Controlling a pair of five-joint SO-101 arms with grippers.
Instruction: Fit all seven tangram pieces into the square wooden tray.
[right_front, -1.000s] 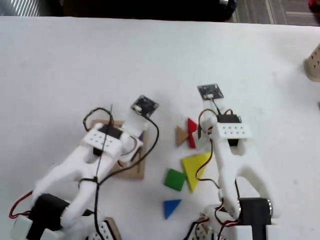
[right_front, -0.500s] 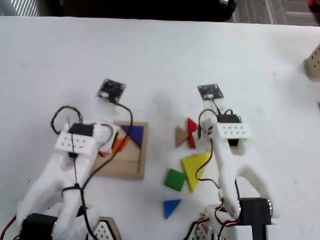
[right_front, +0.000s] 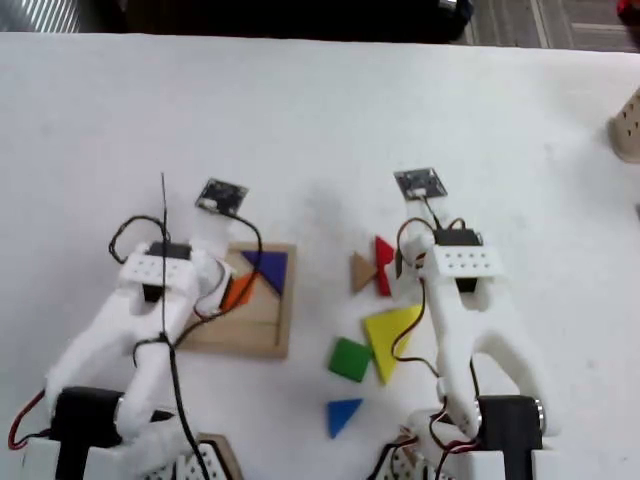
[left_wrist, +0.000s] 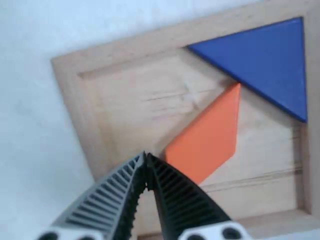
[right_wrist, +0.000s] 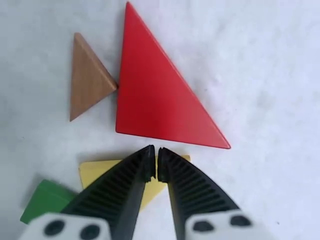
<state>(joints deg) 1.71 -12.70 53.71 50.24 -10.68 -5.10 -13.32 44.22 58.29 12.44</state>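
The square wooden tray (right_front: 250, 335) sits under your left arm with two pieces already in it: the large blue triangle (left_wrist: 265, 65) fills one corner, and the orange parallelogram (left_wrist: 205, 140) lies with one short end against that triangle's long edge, its long axis running diagonally across the floor. More than half of the tray floor is bare wood. The other five pieces all lie on the table between the tray and your right arm, so the right arm is the nearer one for whatever you pick next. The red triangle (right_wrist: 155, 100) is closest to it, just ahead of the fingertips. In the high view its long axis runs away from the arm bases, and the wooden triangle (right_wrist: 87, 80) touches it at one point on the tray side. The yellow triangle (right_wrist: 97, 172) lies directly under the right gripper (right_wrist: 154, 162), with the green square (right_wrist: 42, 200) just beside it and the small blue triangle (right_front: 342, 415) nearest the bases. The right gripper's fingers are closed tip to tip and hold nothing, so I judge you must open them before taking the red piece. The left gripper (left_wrist: 146, 165) is also closed and empty, its tips at a corner of the parallelogram; you cannot tell from here whether they touch it.
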